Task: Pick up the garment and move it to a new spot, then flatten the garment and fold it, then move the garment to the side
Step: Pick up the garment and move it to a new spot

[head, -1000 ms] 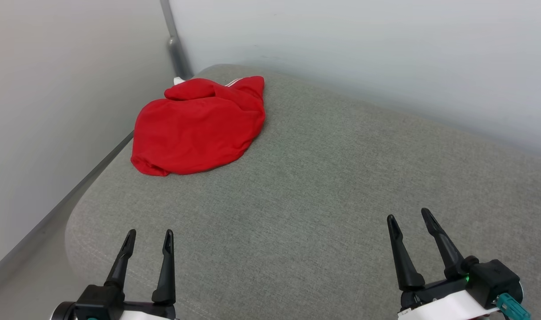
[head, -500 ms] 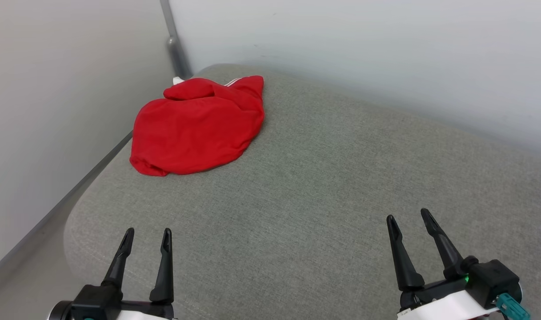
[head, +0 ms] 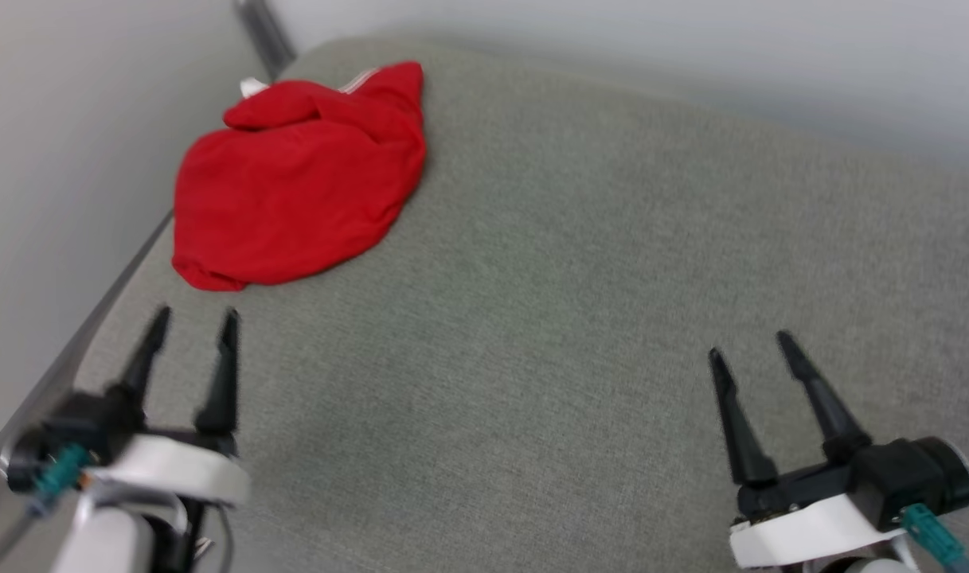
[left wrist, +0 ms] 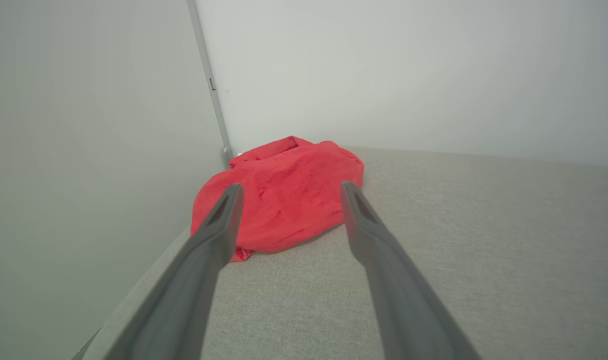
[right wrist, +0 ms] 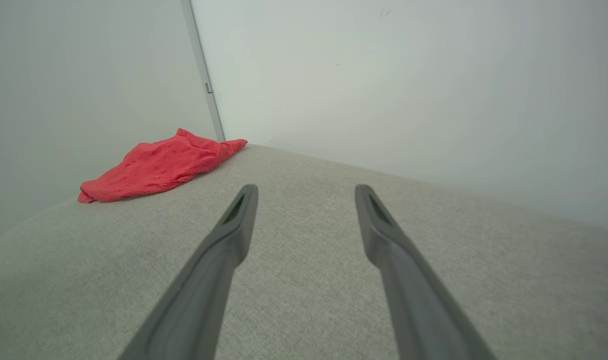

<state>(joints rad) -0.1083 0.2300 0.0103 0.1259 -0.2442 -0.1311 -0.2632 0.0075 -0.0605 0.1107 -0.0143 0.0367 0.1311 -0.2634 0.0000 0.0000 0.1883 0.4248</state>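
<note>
Red knit cloth, the garment [head: 293, 183] lies in a loose, rumpled heap at the far left corner of the surface [head: 580, 286], close to the left edge and to the corner of the room. A white scrap and a bit of red-and-white striped trim show at its far side. No lettering is visible on the side that faces up.

The left jaws hang well above the near left part of the surface, wide apart and holding nothing. Their two long dark fingers [head: 223, 374] point up towards the near hem of the garment, close to it but apart. In the left wrist view the fingers [left wrist: 219, 235] frame the garment [left wrist: 284, 205] straight ahead. This arm is blurred in the head view, with a pale housing and a teal plug at the wrist.

The right jaws hover over the near right part of the surface, also wide and empty, well apart from the garment. Their tapered fingers [head: 737, 430] lean slightly to the left. In the right wrist view the garment [right wrist: 159, 165] lies far off to the left of the fingers [right wrist: 234, 235].

The surface is padded, covered in grey woven fabric with a fine grain, and has rounded edges. Plain pale walls [head: 691, 48] stand behind and to the left, and a grey metal strip [left wrist: 209, 90] runs up the corner between them.
</note>
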